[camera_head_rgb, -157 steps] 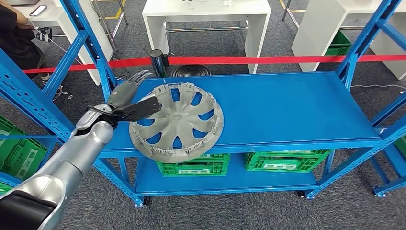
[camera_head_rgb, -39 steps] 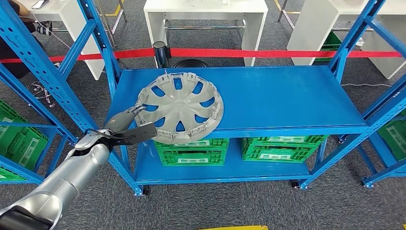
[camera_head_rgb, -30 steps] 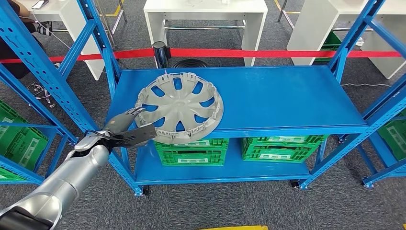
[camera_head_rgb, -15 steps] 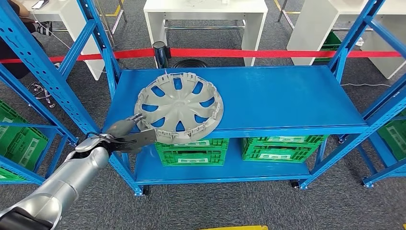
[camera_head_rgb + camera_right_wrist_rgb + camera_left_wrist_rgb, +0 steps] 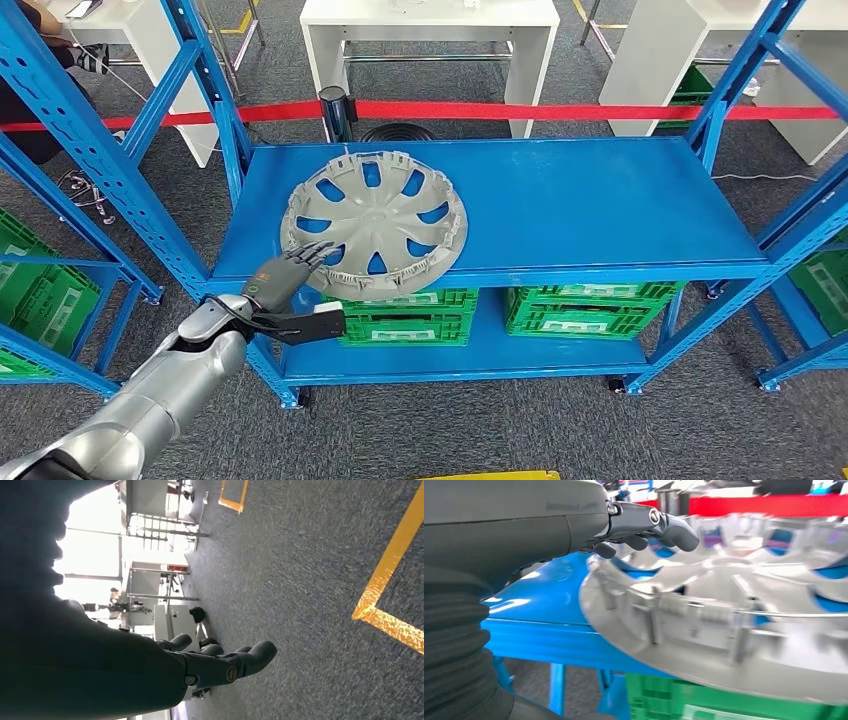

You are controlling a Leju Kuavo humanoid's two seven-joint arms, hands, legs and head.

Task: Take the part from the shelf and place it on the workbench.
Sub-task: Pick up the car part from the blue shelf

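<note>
A grey spoked wheel cover (image 5: 375, 222) lies flat on the left part of the blue shelf (image 5: 600, 210), its near rim sticking out a little past the shelf's front edge. My left hand (image 5: 288, 292) is at that near-left rim, fingers (image 5: 312, 254) spread above it and the wrist camera's bracket stretched out below the shelf edge. In the left wrist view the fingers (image 5: 664, 522) hover over the cover's ribbed rim (image 5: 744, 630) with a gap, nothing gripped. My right hand (image 5: 220, 667) hangs over the grey floor, fingers loosely extended and empty.
Blue uprights (image 5: 90, 160) flank the shelf at both ends. Green crates (image 5: 590, 310) stand on the lower level. Behind the rack run a red barrier tape (image 5: 560, 110) and white tables (image 5: 430, 20). A person (image 5: 20, 60) sits at the far left.
My left hand has slid right along the shelf front to the cover's near rim; the fingers rose over the rim and the wrist camera's bracket moved lower. The cover has stayed put.
</note>
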